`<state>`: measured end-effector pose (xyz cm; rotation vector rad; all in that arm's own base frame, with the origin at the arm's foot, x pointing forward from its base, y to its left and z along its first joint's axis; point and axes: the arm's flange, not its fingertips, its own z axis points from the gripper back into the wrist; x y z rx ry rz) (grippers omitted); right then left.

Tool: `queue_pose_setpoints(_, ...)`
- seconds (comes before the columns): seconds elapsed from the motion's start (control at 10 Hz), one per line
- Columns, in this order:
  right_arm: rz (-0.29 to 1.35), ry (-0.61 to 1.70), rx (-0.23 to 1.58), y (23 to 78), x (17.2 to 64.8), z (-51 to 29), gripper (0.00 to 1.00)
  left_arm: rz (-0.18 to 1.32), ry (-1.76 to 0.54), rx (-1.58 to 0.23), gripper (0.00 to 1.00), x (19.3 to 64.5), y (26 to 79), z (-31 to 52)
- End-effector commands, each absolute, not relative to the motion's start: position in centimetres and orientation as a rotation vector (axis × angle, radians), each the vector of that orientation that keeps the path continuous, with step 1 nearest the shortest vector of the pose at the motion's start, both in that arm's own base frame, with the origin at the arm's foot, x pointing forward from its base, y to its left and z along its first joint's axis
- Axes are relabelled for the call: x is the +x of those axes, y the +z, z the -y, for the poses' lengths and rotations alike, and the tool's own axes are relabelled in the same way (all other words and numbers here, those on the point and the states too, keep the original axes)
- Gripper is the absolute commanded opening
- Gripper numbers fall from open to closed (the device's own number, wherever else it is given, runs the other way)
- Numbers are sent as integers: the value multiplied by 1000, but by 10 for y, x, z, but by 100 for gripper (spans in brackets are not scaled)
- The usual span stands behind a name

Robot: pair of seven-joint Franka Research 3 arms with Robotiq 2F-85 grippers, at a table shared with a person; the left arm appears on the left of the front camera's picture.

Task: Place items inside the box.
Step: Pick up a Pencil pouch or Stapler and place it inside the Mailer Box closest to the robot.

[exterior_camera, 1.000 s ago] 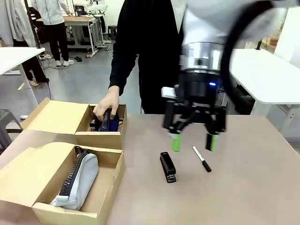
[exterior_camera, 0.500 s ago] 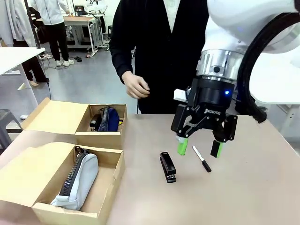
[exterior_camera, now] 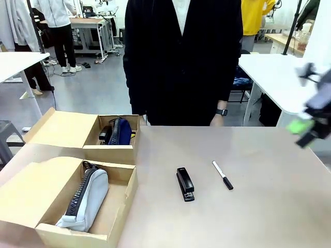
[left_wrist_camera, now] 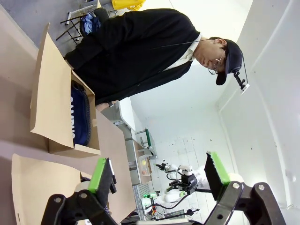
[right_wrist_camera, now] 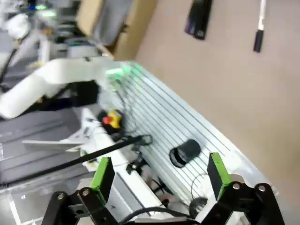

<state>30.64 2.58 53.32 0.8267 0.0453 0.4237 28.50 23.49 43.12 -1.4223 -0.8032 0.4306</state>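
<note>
Brown tabletop (exterior_camera: 269, 206) carries a black stapler (exterior_camera: 185, 184) and a white-barrelled, black-capped marker (exterior_camera: 223, 175), both well left of the right gripper (right_wrist_camera: 160, 171), whose blurred jaws stand spread, apparently empty. The left gripper (left_wrist_camera: 159, 171) is spread too; beyond it a navy zip pencil case (left_wrist_camera: 79, 119) lies in a cardboard box (left_wrist_camera: 47, 93).

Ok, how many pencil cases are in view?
2. The grey pencil case lies in the near box; the navy pencil case sits in the far box. Others could be hidden under them.
</note>
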Motion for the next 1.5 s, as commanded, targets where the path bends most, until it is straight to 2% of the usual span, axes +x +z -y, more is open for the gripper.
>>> queue_pose_setpoints(0.0,74,341,1272,501,306,45,100,826,413,-1429,100,284,431,-232)
queue_pose_setpoints(0.1,180,167,1353,482,300,75,100,826,413,-1429,100,284,431,-232)
queue_pose_setpoints(0.2,248,128,1403,462,292,90,100,826,413,-1429,100,284,431,-232)
queue_pose_setpoints(0.3,229,153,1387,446,289,86,100,826,413,-1429,100,284,431,-232)
queue_pose_setpoints(0.4,63,25,1263,433,304,53,100,826,413,-1429,100,284,431,-232)
queue_pose_setpoints(0.5,182,126,1341,457,282,108,100,826,413,-1429,100,284,431,-232)
queue_pose_setpoints(1.4,182,126,1341,457,282,108,100,826,413,-1429,100,284,431,-232)
